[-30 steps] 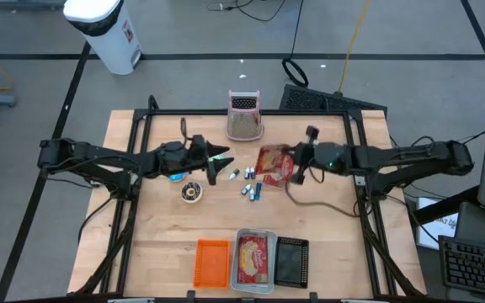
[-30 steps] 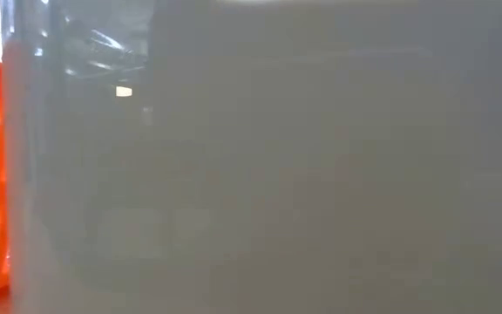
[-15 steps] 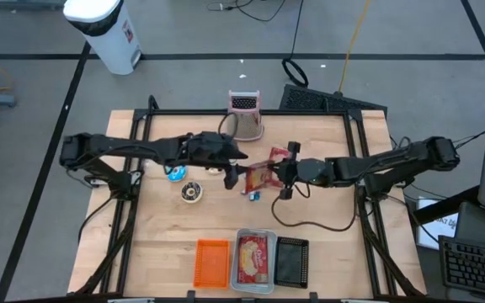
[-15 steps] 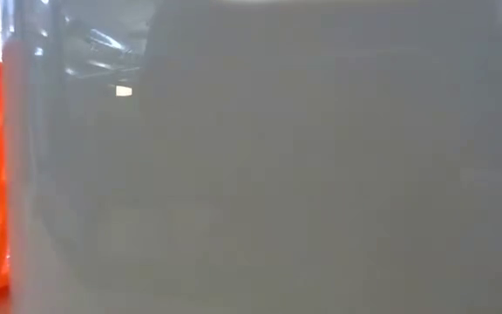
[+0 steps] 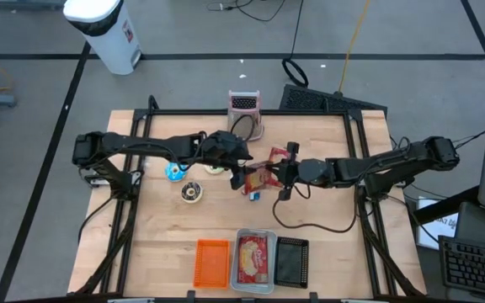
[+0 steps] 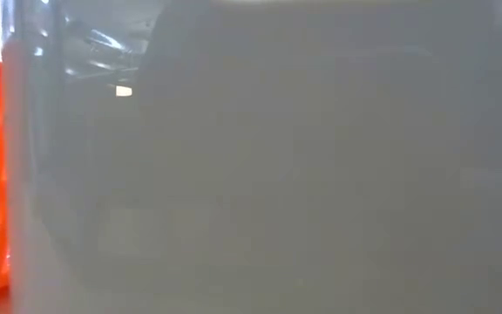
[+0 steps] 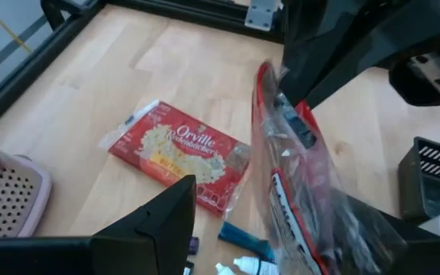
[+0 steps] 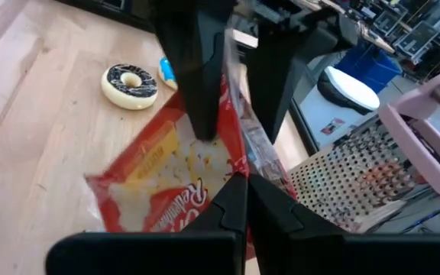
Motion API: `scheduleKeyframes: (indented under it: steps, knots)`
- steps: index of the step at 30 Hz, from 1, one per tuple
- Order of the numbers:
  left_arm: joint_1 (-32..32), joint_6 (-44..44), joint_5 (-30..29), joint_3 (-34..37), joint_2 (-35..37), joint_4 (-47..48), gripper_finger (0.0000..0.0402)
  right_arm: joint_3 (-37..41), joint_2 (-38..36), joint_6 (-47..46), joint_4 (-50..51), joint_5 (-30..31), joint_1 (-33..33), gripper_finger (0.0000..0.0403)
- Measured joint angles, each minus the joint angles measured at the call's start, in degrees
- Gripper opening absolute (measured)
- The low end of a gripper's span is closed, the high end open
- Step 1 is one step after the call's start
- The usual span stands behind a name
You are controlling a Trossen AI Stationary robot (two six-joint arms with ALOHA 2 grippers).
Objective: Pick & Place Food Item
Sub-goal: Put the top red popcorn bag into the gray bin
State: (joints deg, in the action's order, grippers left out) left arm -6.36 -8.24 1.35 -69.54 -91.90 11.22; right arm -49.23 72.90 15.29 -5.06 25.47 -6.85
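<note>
My right gripper (image 8: pixel 240 200) is shut on a red popcorn bag in clear wrap, held up edge-on over the middle of the table (image 5: pixel 310 219). My left gripper (image 8: pixel 237 131) is open. Its two fingers stand on either side of the bag's far edge. Under them a red popcorn packet (image 7: pixel 178 153) lies flat on the wood. In the high view the two grippers meet at the bag (image 5: pixel 259 175), the left (image 5: pixel 242 177) and the right (image 5: pixel 269 174). My right gripper pinches the bag's upper edge (image 8: pixel 234 172) between its two shut fingers, coming almost level from the table's right side. The bag stands edge-on and hangs below the fingers (image 7: pixel 319 53). Its lower end is out of frame. Whether my left gripper's fingers (image 8: pixel 201 84) touch the bag, I cannot tell.
A donut (image 5: pixel 192 192) and a blue item (image 5: pixel 175 172) lie left of centre. Small tubes (image 7: pixel 243 241) lie under the grippers. A pink grater (image 5: pixel 245 115) stands at the far edge. Orange (image 5: pixel 211 263), clear (image 5: pixel 241 278) and black (image 5: pixel 291 261) trays sit at the near edge. The clear tray's wall (image 6: pixel 277 174) fills the low view.
My left gripper has sunk a little, gone toward the table's right and far side and tipped from pointing down to nearly level, ending astride the bag. My right gripper has carried the bag toward the table's left. Most of this came in the first half second.
</note>
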Motion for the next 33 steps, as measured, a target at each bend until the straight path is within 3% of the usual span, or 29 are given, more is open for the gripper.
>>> scheduleKeyframes:
  steps: [4,12,19,23,27,33]
  knots:
    - [-0.4,0.0,2.4,0.0,0.0,-0.6,0.0186,0.0,0.0,-0.1,0.0,-0.2,0.0,0.0000]
    - [-1.0,1.0,4.4,0.0,0.1,-0.3,0.0018,0.0,0.0,-4.8,-0.3,-4.3,0.0,0.0005]
    - [-2.5,1.1,4.8,0.0,3.8,3.7,0.0013,0.0,-8.6,-6.7,3.1,-4.5,-1.5,0.0050]
    - [-1.6,0.1,11.6,0.0,5.1,3.6,0.0013,0.0,-15.5,-7.4,5.1,-0.8,-2.3,0.0079]
    - [2.2,-1.3,16.5,0.0,5.3,1.7,0.0013,0.3,-20.4,-8.0,8.9,3.9,-2.2,0.0101]
    - [11.4,-4.2,16.0,0.0,5.3,0.2,0.0013,5.5,-25.5,-9.0,9.8,9.5,-2.1,0.0115]
